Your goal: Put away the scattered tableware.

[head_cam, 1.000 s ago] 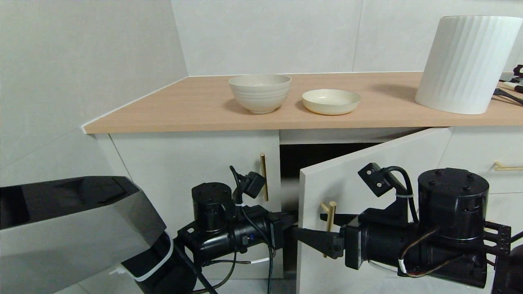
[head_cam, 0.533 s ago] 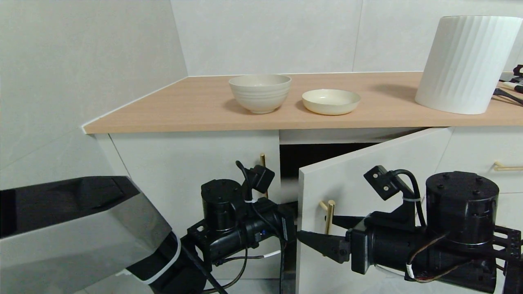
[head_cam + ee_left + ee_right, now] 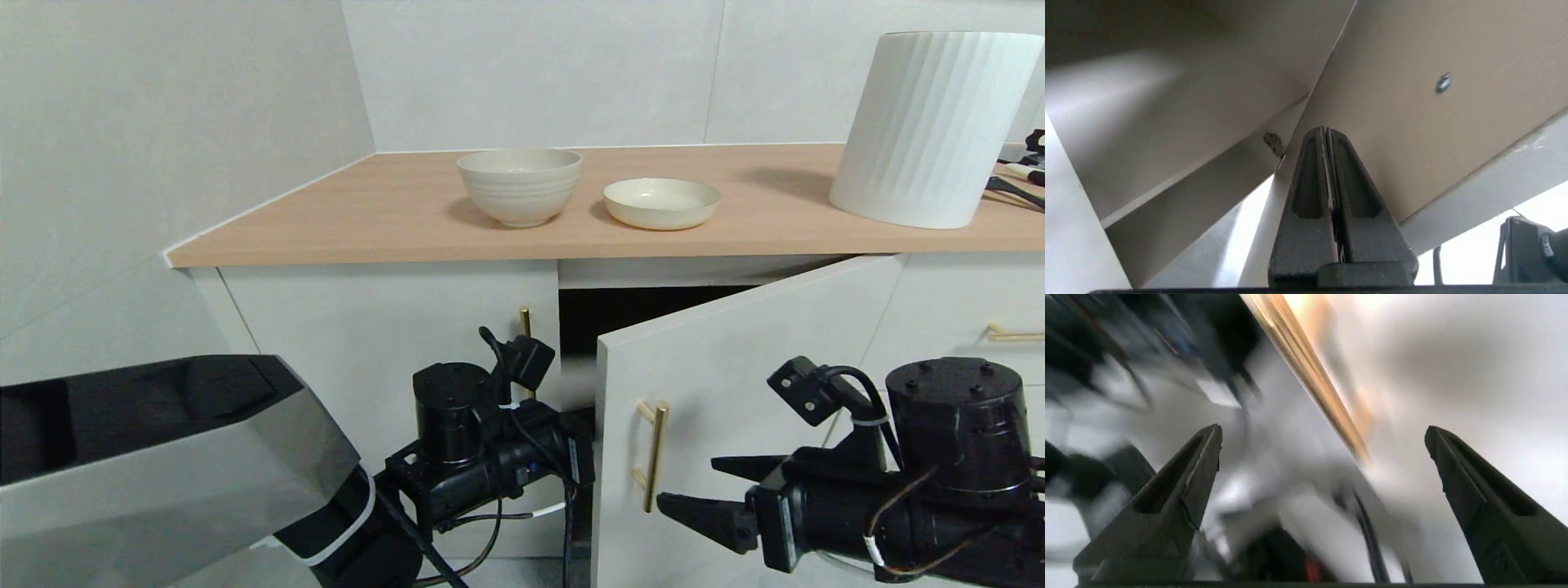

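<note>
Bowl [image 3: 520,186] and dish [image 3: 661,202] sit on the bench [image 3: 367,220] above the half-open door [image 3: 735,343]. Right gripper [image 3: 687,482] released beside its handle [image 3: 651,457]; left gripper [image 3: 1325,143] clenched behind the door, which could swing onto it

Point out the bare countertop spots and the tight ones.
Bare: countertop from its left corner to the bowl; the stretch between the shallow dish and the ribbed white cylinder. Tight: bowl and dish sit close together; utensils crowd the cylinder's right side.
</note>
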{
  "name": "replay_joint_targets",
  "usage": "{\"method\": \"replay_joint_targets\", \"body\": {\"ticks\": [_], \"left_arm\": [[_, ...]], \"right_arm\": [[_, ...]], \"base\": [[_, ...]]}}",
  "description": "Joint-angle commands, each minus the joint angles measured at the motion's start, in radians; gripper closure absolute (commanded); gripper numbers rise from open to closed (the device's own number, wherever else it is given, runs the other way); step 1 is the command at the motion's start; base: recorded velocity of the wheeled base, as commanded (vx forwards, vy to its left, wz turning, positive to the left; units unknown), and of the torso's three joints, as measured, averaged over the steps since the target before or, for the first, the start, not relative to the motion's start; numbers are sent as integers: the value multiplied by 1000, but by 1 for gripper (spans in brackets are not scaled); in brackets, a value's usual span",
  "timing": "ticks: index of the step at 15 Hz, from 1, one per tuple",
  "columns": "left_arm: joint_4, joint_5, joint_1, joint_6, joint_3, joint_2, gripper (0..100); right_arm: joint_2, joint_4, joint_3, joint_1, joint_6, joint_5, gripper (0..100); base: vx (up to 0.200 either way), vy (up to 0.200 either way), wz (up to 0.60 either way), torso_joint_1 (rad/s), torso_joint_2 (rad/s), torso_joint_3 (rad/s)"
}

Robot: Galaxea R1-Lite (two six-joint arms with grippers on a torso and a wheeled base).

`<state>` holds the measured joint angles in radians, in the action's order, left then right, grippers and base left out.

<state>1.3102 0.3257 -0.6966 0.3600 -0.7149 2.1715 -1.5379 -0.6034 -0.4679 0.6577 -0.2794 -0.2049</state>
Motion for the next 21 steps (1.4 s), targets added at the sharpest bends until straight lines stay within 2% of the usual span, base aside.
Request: {"method": "replay_joint_targets", "body": {"ticks": [1, 4, 9, 12, 18, 21], "left_arm": [[-34, 1, 2, 0, -23, -21, 100], [-167, 1, 0, -3, -72, -75, 100], [-170, 4, -41, -4, -60, -73, 100], [-172, 4, -43, -4, -60, -76, 100], [-169, 4, -43, -4, -64, -67, 100], [-167, 4, -43, -4, -120, -19, 100]], "right_arm": [[131, 145, -25, -12, 14, 76, 0], [265, 261, -3, -9, 12, 75, 0], [318, 297, 14, -1, 12, 51, 0], [317, 297, 23, 36, 12, 53, 0], [306, 297, 29, 48, 12, 51, 0], [295, 297, 29, 48, 12, 51, 0]], "base": [[0, 0, 0, 0, 0, 0], [0, 0, 0, 0, 0, 0], [0, 0, 0, 0, 0, 0], [0, 0, 0, 0, 0, 0], [-200, 0, 0, 2, 2, 4], [0, 0, 0, 0, 0, 0]]}}
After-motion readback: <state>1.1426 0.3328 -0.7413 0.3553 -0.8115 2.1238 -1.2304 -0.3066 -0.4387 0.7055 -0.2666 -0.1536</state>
